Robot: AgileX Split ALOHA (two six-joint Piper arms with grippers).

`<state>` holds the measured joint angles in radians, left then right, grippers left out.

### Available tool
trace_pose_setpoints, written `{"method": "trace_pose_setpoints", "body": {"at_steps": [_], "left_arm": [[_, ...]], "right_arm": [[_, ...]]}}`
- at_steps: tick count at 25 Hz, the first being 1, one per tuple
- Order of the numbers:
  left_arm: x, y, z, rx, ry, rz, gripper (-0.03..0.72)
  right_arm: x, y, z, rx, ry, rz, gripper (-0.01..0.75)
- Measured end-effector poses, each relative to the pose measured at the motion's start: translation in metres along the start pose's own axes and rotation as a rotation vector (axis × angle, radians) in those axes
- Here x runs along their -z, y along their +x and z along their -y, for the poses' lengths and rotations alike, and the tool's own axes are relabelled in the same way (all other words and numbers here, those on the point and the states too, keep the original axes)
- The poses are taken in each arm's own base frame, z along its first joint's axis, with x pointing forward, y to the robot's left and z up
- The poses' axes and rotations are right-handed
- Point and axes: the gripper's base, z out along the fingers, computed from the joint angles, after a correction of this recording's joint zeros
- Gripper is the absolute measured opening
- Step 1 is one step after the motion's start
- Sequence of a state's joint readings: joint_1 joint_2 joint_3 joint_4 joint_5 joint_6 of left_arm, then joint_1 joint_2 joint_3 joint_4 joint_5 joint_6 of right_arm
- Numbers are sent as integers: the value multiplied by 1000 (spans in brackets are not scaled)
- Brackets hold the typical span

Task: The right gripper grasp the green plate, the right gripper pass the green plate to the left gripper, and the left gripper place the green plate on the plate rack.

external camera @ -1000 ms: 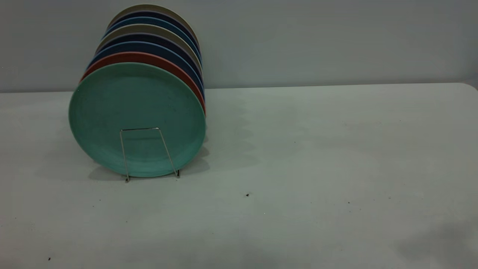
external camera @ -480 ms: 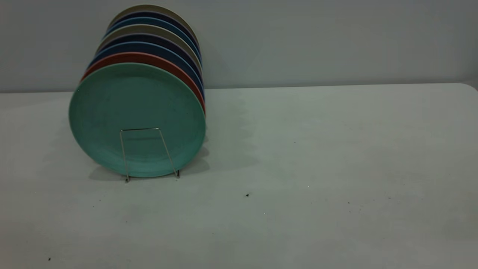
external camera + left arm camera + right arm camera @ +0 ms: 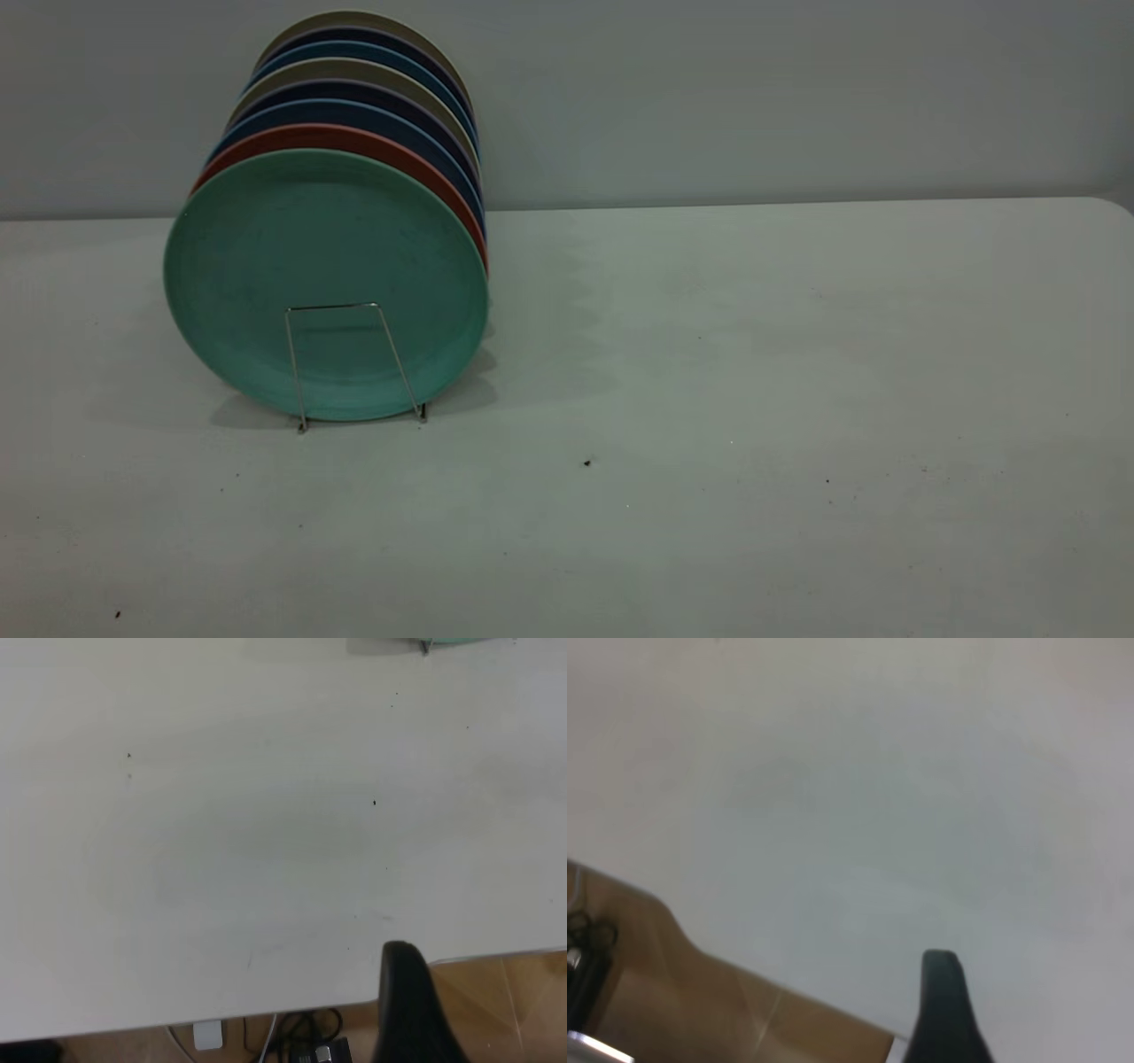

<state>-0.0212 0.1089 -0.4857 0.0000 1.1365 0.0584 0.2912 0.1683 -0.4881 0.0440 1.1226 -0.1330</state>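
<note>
Left gripper point(image 3: 412, 1005): only one black finger shows in its wrist view, above the table's near edge; how far it is open cannot be told, and nothing is seen held. Right gripper point(image 3: 946, 1005): likewise one dark finger over the table edge, opening undeterminable, nothing seen in its hold. Neither arm appears in the exterior view. Green plate point(image 3: 324, 283) stands upright at about 9 o'clock on the table point(image 3: 753, 372), foremost in the plate rack point(image 3: 353, 365), touching the salmon-pink plate point(image 3: 354, 139) behind it. Dark blue and beige plates point(image 3: 354, 84) fill the rack rearward.
</note>
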Motion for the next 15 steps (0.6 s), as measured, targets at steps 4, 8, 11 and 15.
{"method": "trace_pose_setpoints", "body": {"at_steps": [4,8,11,15], "left_arm": [[0,0,0,-15,14,7,461],[0,0,0,-28,26,10,461],[0,0,2,-24,44,11,461],[1,0,5,-12,85,12,461]], "right_arm": [[2,5,-1,0,-3,19,546],[2,6,-2,-3,-8,24,546],[1,6,-4,-17,-37,24,546],[1,6,-6,-25,-52,24,546]]}}
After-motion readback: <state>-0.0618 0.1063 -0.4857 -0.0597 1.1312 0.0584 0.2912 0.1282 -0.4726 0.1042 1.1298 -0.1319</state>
